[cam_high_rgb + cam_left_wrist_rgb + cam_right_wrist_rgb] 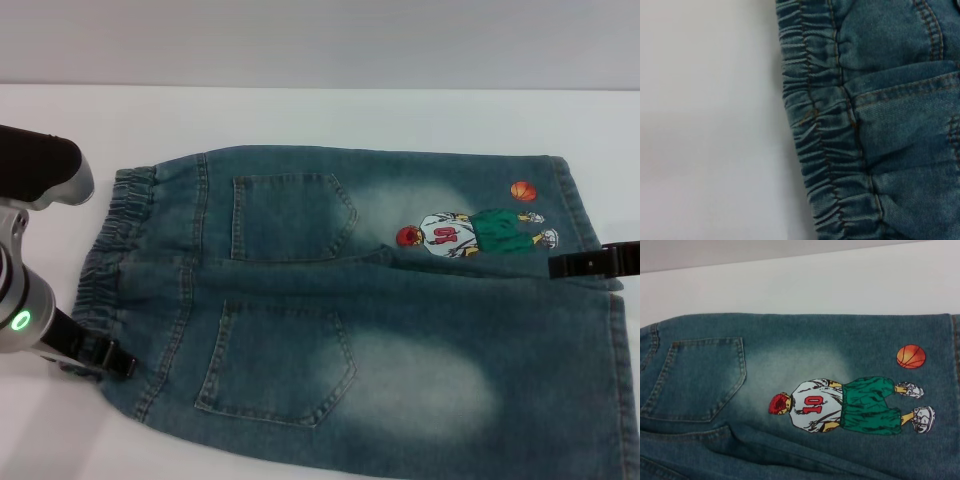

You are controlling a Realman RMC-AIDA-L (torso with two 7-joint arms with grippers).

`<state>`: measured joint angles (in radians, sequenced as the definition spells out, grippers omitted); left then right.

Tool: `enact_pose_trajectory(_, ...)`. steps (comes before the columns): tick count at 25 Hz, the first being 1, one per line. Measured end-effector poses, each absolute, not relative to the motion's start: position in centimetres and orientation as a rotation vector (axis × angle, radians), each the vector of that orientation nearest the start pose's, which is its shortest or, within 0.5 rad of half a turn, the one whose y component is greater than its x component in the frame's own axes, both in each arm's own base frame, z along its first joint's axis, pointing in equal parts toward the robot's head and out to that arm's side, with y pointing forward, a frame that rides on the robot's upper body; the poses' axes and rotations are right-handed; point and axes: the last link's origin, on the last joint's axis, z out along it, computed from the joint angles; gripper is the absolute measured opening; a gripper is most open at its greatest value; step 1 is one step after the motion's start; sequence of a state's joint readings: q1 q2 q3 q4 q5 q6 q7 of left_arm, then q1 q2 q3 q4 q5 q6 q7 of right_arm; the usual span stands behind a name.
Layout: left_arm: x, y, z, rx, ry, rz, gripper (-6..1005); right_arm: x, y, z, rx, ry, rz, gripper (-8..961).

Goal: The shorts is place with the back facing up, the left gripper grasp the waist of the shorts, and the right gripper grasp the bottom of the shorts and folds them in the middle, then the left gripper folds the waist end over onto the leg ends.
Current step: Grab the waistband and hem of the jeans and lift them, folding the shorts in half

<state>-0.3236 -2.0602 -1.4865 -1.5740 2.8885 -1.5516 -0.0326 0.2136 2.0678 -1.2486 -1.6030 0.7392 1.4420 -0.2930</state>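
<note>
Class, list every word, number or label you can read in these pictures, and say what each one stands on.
"10": red digits on the white jersey of the cartoon basketball player printed on the shorts.
The same number in the head view is too small to read.
No other text shows.

Surface: we see a plain white table (pixel 330 115) running across the head view, with a pale wall behind its far edge.
On it: we find the shorts (pixel 400 330) lying flat, back side up, two patch pockets showing.
Waist end: we see the gathered elastic waistband (pixel 125 235) toward our left, with bare table just beside it.
Hem end: we see the bottom of the shorts (pixel 590 240) toward our right, near the cartoon print (pixel 470 233).
Near edge: we see the denim run out of the head view.
</note>
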Motion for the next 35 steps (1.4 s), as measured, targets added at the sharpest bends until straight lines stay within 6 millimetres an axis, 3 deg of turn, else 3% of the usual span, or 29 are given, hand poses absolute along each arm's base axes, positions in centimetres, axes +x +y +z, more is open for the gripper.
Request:
enact_pose_trajectory(19, -23.8, 30.2, 0.5, -2.003, -1.355, 0.652, 784, 24.1, 31.0, 5.6, -2.148, 1.486, 0.022, 714)
enact_pose_trajectory(24, -23.5, 30.3, 0.5, -2.007, -1.347, 0.644, 579, 24.3, 31.1, 5.7, -2.142, 1.477, -0.001, 713)
enact_pose_trajectory(35, -23.1, 30.2, 0.4, -2.013, -1.337, 0.652, 480, 24.3, 31.1, 5.7, -2.142, 1.475, -0.003, 711)
